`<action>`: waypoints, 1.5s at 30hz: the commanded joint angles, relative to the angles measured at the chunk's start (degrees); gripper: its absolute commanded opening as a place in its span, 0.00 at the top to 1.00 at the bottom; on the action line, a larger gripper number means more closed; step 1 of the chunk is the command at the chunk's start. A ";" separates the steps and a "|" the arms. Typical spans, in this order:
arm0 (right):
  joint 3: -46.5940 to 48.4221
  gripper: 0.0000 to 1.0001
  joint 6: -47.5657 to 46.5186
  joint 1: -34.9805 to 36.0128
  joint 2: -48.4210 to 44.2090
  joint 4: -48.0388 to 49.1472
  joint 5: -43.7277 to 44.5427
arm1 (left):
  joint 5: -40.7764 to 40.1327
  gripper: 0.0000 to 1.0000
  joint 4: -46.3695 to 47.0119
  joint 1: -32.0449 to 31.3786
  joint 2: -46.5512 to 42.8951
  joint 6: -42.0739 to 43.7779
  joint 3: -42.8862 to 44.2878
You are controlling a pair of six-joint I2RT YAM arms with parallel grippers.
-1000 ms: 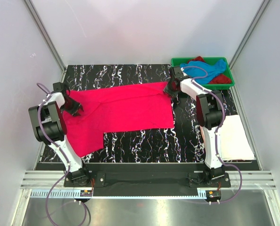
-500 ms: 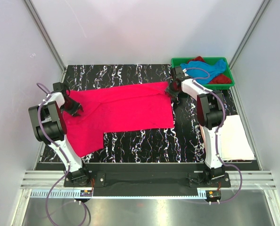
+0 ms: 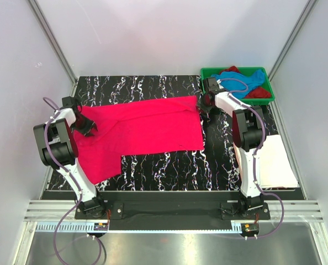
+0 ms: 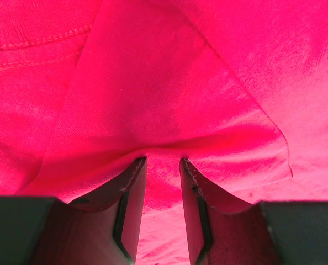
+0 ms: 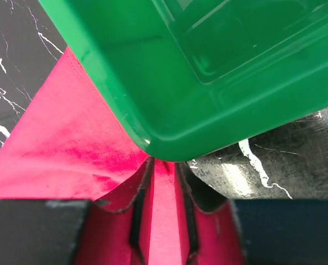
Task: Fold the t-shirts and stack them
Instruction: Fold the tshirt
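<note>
The hot pink t-shirt point(image 3: 147, 124) lies spread across the black marbled table. My left gripper point(image 3: 86, 127) presses down on its left part. In the left wrist view the left gripper point(image 4: 163, 161) stands open, with a ridge of pink cloth point(image 4: 169, 83) puckered at its tips. My right gripper point(image 3: 204, 105) is at the shirt's far right corner, beside the green tray. In the right wrist view the right gripper point(image 5: 165, 163) has its jaws drawn close on a strip of the pink shirt point(image 5: 70, 132). A white t-shirt point(image 3: 274, 163) lies folded at the right.
The green tray point(image 3: 208, 70) at the back right holds a sky blue t-shirt point(image 3: 247, 83) and a dark red t-shirt point(image 3: 259, 93). In the right wrist view the tray's corner point(image 5: 208, 99) hangs just beyond the right fingertips. Grey walls and metal posts enclose the table.
The right gripper's jaws have narrowed onto the pink shirt's corner, and it has edged slightly toward the tray. The left arm and the shirt's lie look the same.
</note>
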 commanded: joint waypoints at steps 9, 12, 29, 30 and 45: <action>-1.13 0.66 -1.01 0.86 -5.78 0.62 0.07 | -1.84 0.63 -0.70 0.48 0.59 1.21 1.18; -0.51 0.66 -0.92 0.94 -5.17 0.62 -0.37 | -1.58 0.63 -0.78 0.40 0.59 1.12 1.62; -0.42 0.70 3.91 1.12 -0.95 2.11 -3.09 | -1.67 0.63 -1.48 0.48 0.76 1.12 2.15; -0.25 0.71 3.91 1.12 -0.60 2.02 -3.09 | -1.67 0.63 -1.49 0.40 0.76 1.21 2.24; 0.71 0.88 2.16 0.68 0.90 1.76 -1.69 | -2.02 0.63 -2.10 0.66 1.12 1.56 2.59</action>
